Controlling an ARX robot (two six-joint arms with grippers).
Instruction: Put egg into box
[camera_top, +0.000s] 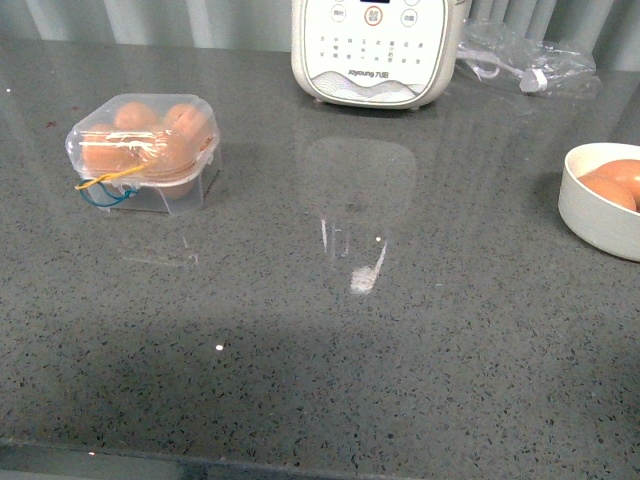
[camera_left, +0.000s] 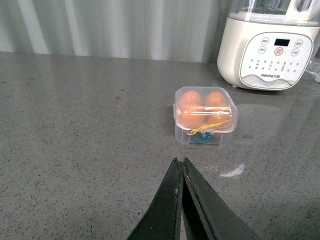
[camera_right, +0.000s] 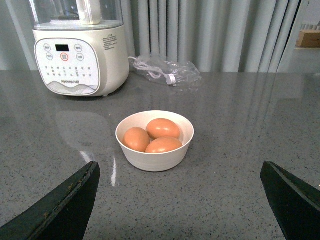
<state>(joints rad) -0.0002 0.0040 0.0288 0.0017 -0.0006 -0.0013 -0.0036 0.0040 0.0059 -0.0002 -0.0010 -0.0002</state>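
A grey stone counter (camera_top: 320, 330) holds the box (camera_top: 142, 150), a clear carton with its domed lid down over brown eggs, near the back left corner, well apart from a white bowl (camera_right: 155, 157) at the right edge. In the bowl lie three eggs touching, the top egg (camera_right: 163, 128) the easiest to lift. The left gripper (camera_left: 181, 162), jaws pressed together, hangs short of the box, while the right gripper (camera_right: 180, 182), jaws spread wide, faces the bowl, likely ready to take an egg.
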